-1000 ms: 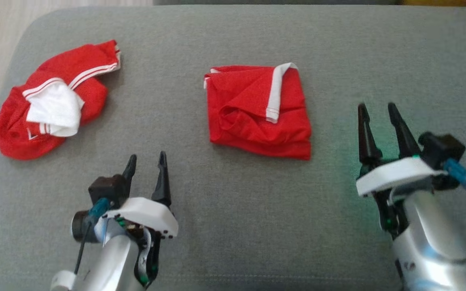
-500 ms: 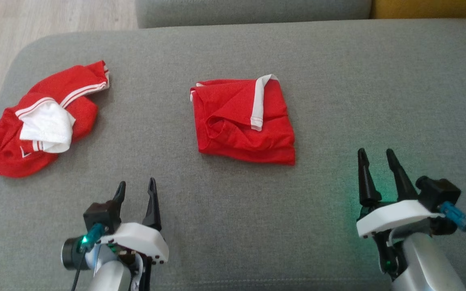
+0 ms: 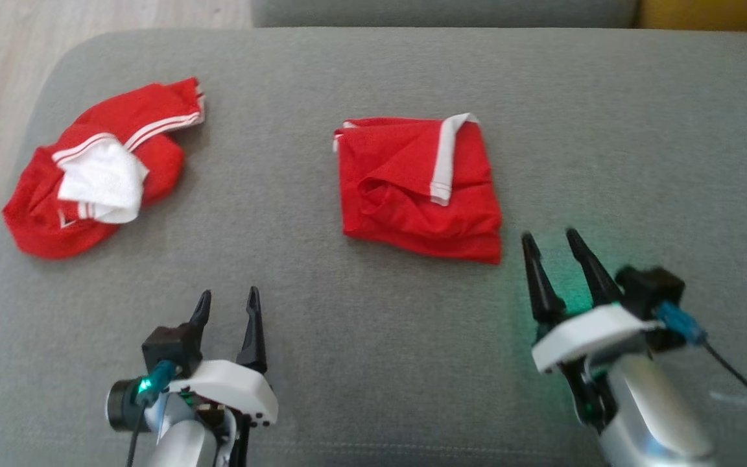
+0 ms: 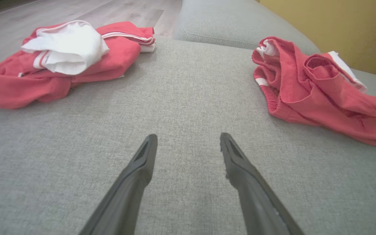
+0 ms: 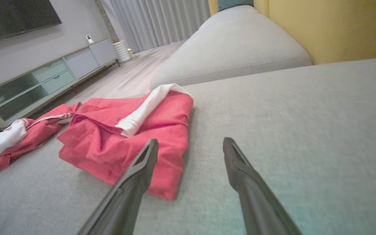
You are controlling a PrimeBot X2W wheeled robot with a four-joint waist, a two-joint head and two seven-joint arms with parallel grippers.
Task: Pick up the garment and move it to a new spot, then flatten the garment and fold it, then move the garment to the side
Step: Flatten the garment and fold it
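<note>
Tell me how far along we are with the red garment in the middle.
Done: the middle garment lies folded into a rough square on the cushion. In hand: nothing; the left gripper and right gripper are open and empty, the right one by the garment's near corner. Remaining: moving it to the side. A second red garment lies bunched at the left.

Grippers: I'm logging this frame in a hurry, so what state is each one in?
Left gripper: open, holding nothing, above the grey cushion.
Right gripper: open, holding nothing, near the folded red garment.
</note>
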